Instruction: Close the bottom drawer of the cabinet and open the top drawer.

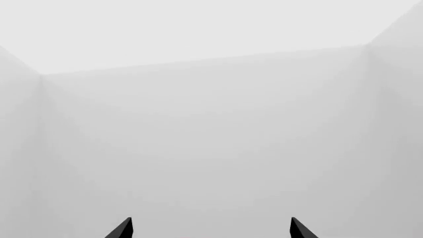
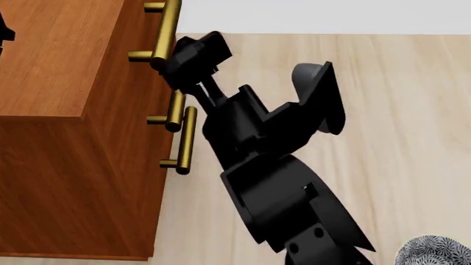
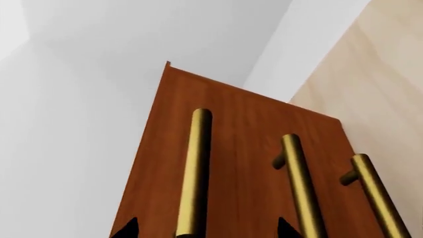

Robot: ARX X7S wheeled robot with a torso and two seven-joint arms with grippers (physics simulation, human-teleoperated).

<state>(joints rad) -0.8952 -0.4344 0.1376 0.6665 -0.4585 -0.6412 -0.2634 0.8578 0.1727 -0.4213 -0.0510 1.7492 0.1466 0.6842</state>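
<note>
At the cabinet front, right pincer astride top handle, tips apart, contact unclear.

Left hand facing bare white walls

The left wrist view showed only pale grey-white walls meeting at two faint corners, with a brighter ceiling above them. Two black fingertips of the left hand poked into the edge of the picture, standing well apart with nothing between them. No cabinet or drawer appeared in this view.
</note>
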